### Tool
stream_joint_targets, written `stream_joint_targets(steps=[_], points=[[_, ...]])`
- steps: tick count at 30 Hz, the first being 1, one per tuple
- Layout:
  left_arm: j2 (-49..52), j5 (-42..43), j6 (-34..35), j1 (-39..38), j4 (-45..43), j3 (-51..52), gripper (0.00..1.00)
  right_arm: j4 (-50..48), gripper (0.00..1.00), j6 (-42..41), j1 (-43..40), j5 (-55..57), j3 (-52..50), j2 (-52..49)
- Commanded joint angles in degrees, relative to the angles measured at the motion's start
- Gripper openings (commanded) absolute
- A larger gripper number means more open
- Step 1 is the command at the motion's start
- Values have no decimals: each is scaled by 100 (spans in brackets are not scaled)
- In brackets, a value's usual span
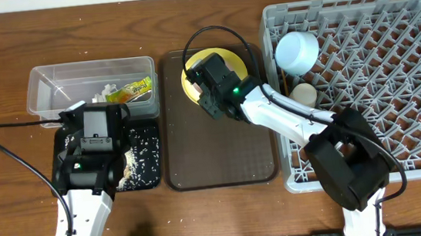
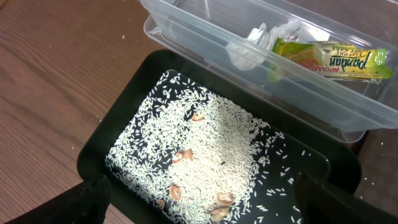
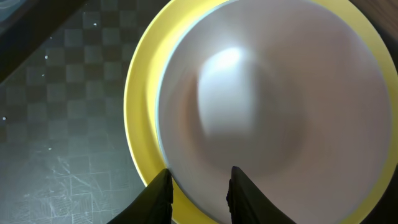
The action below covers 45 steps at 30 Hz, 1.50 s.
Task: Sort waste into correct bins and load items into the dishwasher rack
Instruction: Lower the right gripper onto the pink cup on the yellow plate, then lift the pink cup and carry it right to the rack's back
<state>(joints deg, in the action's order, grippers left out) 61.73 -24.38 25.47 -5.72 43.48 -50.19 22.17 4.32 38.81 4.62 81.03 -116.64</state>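
A black tray sits on the wooden table, its floor strewn with rice and a few brown bits. Just behind it, a clear tub holds a tissue and a wrapper. The left gripper's fingers stand wide apart at the bottom corners

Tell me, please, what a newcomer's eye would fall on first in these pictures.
First the big grey rack on the right, with a white bowl in one corner. Then the white rice spread in the black tray on the left, under the open left gripper. In the middle the right gripper hovers at a pale bowl that sits on a yellow plate.
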Motion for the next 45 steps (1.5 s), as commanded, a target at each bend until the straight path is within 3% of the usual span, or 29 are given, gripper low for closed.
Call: stream_joint_targets(steps=[1, 23, 27, 29, 34, 40, 45], points=[[0, -96, -17, 28, 15, -92, 96, -9, 29, 96, 11, 96, 15, -72], [0, -96, -15, 28, 15, -92, 96, 79, 28, 461, 15, 101, -92, -72], [0, -96, -15, 28, 15, -92, 96, 92, 14, 459, 15, 98, -92, -72], [0, -94, -15, 28, 15, -92, 96, 103, 13, 459, 15, 98, -92, -72], [0, -96, -15, 28, 15, -92, 96, 170, 23, 575, 15, 101, -92, -72], [0, -96, -15, 28, 15, -92, 96, 210, 24, 713, 15, 116, -92, -72], [0, -94, -17, 28, 15, -92, 96, 96, 3, 675, 15, 111, -90, -70]])
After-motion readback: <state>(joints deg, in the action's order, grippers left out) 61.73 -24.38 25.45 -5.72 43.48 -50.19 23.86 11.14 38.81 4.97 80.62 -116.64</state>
